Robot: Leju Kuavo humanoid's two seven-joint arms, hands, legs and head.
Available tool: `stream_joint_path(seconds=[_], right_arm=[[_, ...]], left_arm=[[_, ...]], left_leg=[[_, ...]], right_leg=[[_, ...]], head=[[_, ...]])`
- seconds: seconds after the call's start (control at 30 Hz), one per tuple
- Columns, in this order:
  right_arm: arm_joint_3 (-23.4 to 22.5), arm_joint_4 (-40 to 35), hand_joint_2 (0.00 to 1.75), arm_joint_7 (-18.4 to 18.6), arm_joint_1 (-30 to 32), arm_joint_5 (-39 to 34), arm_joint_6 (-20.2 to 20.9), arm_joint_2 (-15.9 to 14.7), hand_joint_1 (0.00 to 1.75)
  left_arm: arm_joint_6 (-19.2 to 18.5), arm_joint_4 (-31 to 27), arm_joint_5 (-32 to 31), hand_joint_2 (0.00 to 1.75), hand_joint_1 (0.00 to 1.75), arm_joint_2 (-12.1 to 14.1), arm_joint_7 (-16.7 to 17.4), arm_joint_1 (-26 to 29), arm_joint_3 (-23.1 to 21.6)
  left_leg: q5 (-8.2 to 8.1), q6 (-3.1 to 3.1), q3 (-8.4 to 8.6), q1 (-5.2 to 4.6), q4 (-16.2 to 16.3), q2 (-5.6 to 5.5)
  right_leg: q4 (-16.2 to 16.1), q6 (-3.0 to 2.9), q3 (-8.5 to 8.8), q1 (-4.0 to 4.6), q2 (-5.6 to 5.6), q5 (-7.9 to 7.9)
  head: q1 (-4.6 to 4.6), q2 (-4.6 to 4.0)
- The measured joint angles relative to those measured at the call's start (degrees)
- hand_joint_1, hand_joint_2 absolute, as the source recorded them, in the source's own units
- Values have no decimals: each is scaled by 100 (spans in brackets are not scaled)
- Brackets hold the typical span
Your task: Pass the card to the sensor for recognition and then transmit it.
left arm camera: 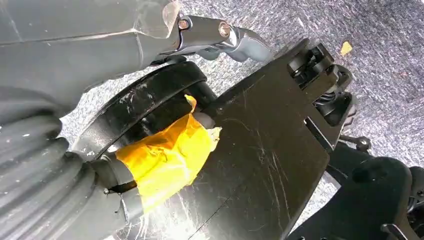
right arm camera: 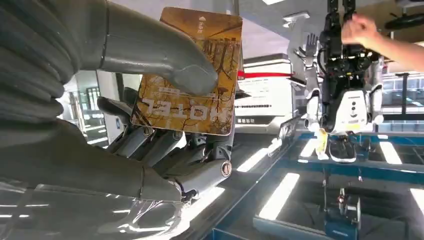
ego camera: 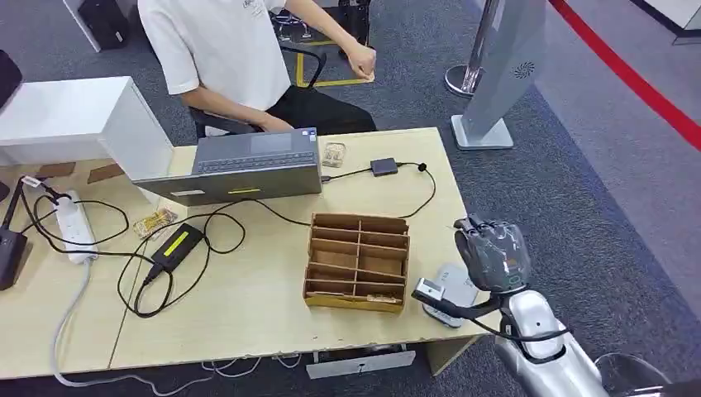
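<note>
Grey carpet runs around the pale wooden surface (ego camera: 248,306) in my head view, with a red barrier belt strung above the floor at far right. On that surface I see a brown cardboard divider box (ego camera: 357,260) with several compartments, a grey laptop (ego camera: 240,169) near the far edge, a white power strip (ego camera: 76,225) at left and a black power adapter with a yellow label (ego camera: 175,246) among looping black cables. A small grey rounded card sensor (ego camera: 450,291) sits near the right front corner, just beside the divider box. A person in a white shirt (ego camera: 219,45) sits behind the laptop.

My right robot hand (ego camera: 492,252) is raised above the right front corner of the surface, over the sensor. From the right wrist view I can see that robot hand (right arm camera: 165,125) gripping a brown and gold hotel key card (right arm camera: 192,75), the thick grey thumb (right arm camera: 165,60) pressed on the card's face and the darker fingers (right arm camera: 165,147) behind it. The card is off the surface, held in the air.

My left wrist view looks down at carpet; I cannot tell the state of the left robot hand there.
</note>
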Motion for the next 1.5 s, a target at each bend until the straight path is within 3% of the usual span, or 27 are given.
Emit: stream_joint_path(seconds=[0.23,0.5,0.83,1.03,1.27,1.5], right_arm=[[-35,197,175,-140,463,90,-89,92,175],[-37,911,175,-208,710,53,-214,312,175],[-15,1545,175,-199,715,-4,-452,549,175],[-33,1425,175,-118,605,0,-448,555,175],[-122,579,175,-103,116,-42,-76,428,175],[-118,254,175,-94,-1148,-236,383,374,175]], left_arm=[[7,-2,20,175,0,-4,-15,8,87],[-2,-2,28,175,0,-7,-28,13,151],[-9,-4,4,175,0,-9,-33,15,186],[-15,-4,-107,175,0,-7,4,13,188],[-24,-9,-234,175,0,-9,48,4,186],[-44,-13,-361,175,0,-33,111,-16,188]], left_leg=[[-5,-6,-1,2,-1,0],[-5,-6,-1,3,-1,0],[-7,-8,5,4,-1,1],[-4,-6,6,4,0,5],[2,-10,4,4,0,12],[11,-14,3,4,0,15]], right_leg=[[0,-6,-1,2,0,-7],[0,-7,-1,3,0,-7],[-1,-8,5,3,1,-9],[-1,-8,8,3,3,-4],[0,-7,3,3,11,4],[3,-8,1,3,16,8]], head=[[0,2],[2,0],[2,0],[2,2],[0,0],[4,0]])
